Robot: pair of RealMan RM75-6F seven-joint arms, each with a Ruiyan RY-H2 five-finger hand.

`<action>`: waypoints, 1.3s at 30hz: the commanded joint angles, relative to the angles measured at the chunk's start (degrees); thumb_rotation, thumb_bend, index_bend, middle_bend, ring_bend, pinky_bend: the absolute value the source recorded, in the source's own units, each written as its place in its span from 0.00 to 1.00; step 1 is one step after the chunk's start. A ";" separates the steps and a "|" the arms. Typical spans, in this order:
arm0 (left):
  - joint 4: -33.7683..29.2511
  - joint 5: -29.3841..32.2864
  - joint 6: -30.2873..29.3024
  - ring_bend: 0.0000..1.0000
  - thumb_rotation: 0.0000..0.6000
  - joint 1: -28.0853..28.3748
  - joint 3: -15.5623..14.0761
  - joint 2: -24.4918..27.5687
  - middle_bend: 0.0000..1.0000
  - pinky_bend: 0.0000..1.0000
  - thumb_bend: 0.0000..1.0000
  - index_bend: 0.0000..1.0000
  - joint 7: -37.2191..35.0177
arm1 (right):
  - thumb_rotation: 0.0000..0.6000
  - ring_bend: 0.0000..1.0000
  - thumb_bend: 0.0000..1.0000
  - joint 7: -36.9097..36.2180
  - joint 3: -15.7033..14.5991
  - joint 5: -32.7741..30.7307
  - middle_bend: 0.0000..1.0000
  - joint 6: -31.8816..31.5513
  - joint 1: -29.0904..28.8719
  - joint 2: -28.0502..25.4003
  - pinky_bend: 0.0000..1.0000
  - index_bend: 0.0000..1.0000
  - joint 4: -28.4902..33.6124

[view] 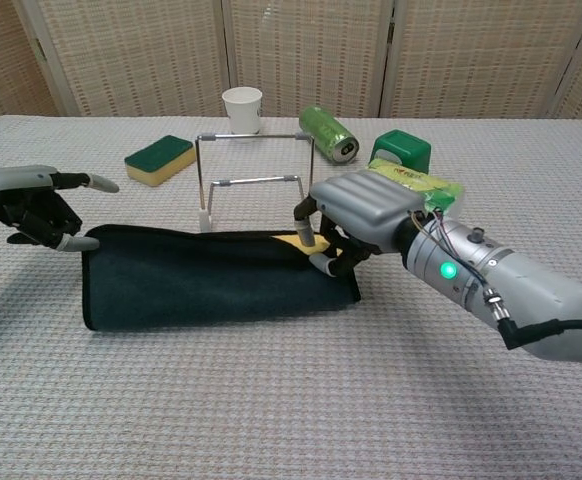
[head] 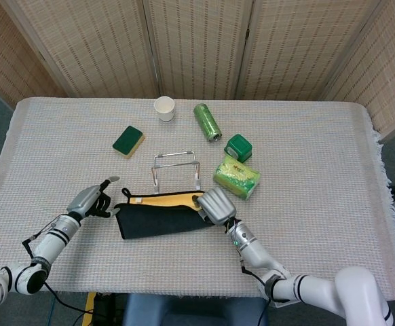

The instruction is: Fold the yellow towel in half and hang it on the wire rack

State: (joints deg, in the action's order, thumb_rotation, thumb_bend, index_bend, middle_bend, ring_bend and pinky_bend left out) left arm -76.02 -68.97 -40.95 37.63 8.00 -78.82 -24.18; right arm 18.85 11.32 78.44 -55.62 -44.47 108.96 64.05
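The towel (head: 162,219) (view: 211,287) lies folded on the table, dark side out, with a strip of yellow along its far edge. It sits just in front of the upright wire rack (head: 176,165) (view: 256,181). My right hand (head: 214,204) (view: 363,208) pinches the towel's right far corner, where a bit of yellow shows between its fingers. My left hand (head: 91,200) (view: 33,204) is off the towel's left end, fingers spread, holding nothing, one fingertip close to the cloth's corner.
Behind the rack stand a white paper cup (head: 164,108) (view: 242,107), a green can on its side (head: 207,121) (view: 329,133) and a green-yellow sponge (head: 128,140) (view: 159,160). A green box (head: 238,147) (view: 401,152) and a green packet (head: 237,178) (view: 416,182) lie right of the rack.
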 commanded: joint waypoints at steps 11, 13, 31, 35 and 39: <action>-2.11 -3.64 -6.88 0.16 1.00 -3.87 -0.05 2.48 0.21 0.59 0.28 0.02 -1.98 | 1.00 1.00 0.51 1.82 1.36 -2.43 0.91 0.11 -1.08 1.65 1.00 0.70 -2.11; -2.37 -4.15 -7.86 0.11 1.00 -4.30 -0.03 2.72 0.16 0.54 0.28 0.02 -2.20 | 1.00 1.00 0.51 1.94 1.48 -2.70 0.90 0.14 -1.21 1.88 1.00 0.70 -2.51; -8.14 -9.08 -14.28 0.07 1.00 -8.27 -1.71 7.36 0.13 0.47 0.28 0.02 -5.34 | 1.00 1.00 0.46 1.23 2.44 -4.14 0.89 0.30 -2.28 1.68 1.00 0.34 -4.02; -8.87 -9.77 -14.82 0.07 1.00 -8.90 -2.37 8.02 0.13 0.47 0.28 0.02 -5.64 | 1.00 1.00 0.44 0.85 2.32 -3.80 0.89 -0.15 -2.25 0.83 1.00 0.22 -3.11; -9.50 -10.16 -15.31 0.07 1.00 -9.48 -2.85 8.66 0.13 0.47 0.28 0.02 -5.94 | 1.00 1.00 0.37 0.74 1.50 -2.59 0.89 -0.91 -2.01 -0.62 1.00 0.20 -1.69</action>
State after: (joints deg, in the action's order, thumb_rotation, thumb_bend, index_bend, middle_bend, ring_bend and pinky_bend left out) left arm -85.46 -79.07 -56.20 28.21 5.22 -70.23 -30.07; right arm 19.64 13.17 75.36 -56.18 -46.59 108.82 61.90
